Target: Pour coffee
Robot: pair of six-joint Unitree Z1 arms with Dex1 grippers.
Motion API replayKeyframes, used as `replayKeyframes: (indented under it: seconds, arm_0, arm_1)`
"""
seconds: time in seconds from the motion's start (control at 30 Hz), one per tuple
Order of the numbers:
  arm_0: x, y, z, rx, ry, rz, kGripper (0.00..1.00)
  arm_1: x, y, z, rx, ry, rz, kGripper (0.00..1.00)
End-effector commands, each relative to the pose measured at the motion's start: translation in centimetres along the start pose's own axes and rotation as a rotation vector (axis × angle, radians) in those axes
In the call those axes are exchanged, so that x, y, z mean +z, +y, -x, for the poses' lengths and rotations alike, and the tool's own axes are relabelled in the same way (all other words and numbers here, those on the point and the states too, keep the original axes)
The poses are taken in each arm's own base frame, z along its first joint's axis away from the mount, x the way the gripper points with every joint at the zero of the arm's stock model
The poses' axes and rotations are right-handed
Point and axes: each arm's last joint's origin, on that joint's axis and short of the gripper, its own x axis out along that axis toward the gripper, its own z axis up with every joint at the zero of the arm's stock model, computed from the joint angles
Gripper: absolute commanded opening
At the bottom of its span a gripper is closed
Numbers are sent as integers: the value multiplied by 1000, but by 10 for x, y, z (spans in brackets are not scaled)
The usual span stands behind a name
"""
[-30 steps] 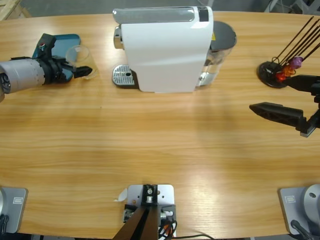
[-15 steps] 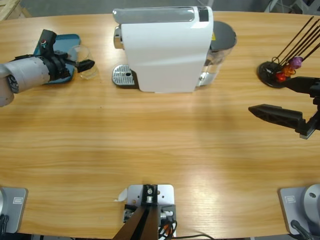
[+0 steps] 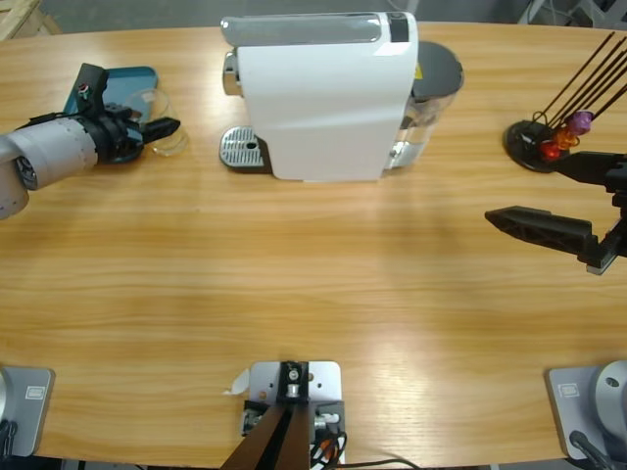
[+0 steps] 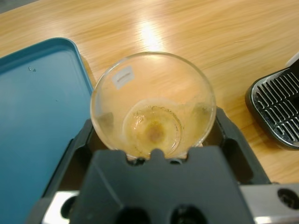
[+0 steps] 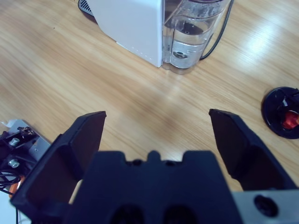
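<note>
A clear empty glass (image 3: 157, 106) stands beside the blue tray (image 3: 122, 83) at the table's far left. In the left wrist view the glass (image 4: 153, 107) shows only a pale yellowish film at its bottom. No coffee is in view. My left gripper (image 3: 167, 127) is open, and in its own view the left gripper (image 4: 154, 119) has one jaw on either side of the glass's lower part. I cannot tell whether they touch it. The right gripper (image 3: 524, 188) hovers wide open at the right edge, and the right gripper (image 5: 157, 116) holds nothing.
The white coffee machine (image 3: 313, 98) stands at the back middle with its metal drip tray (image 3: 243, 149) facing left and a water tank (image 3: 436, 88) on its right. A black capsule stand (image 3: 537, 145) with coloured capsules sits at the far right.
The left arm has moved only a little, its jaws still level with the glass. The glass has stayed in place. The right arm has barely moved.
</note>
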Motion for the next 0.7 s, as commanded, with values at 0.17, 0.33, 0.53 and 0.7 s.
replayKeyframes:
  seconds: [0.17,0.33,0.53,0.7]
  arm_0:
    - [-9,-19,29,-90,-12,-26,356]
    - [1,-27,43,-195,-12,-34,366]
    - [30,-31,48,-246,22,-92,367]
    - [52,-35,31,-247,19,-141,370]
  arm_1:
    - [-12,-3,-1,7,9,-4,987]
    - [-13,-4,1,9,-2,-6,987]
    - [-14,-4,2,11,-10,-7,987]
    - [-15,-4,2,11,-9,-7,987]
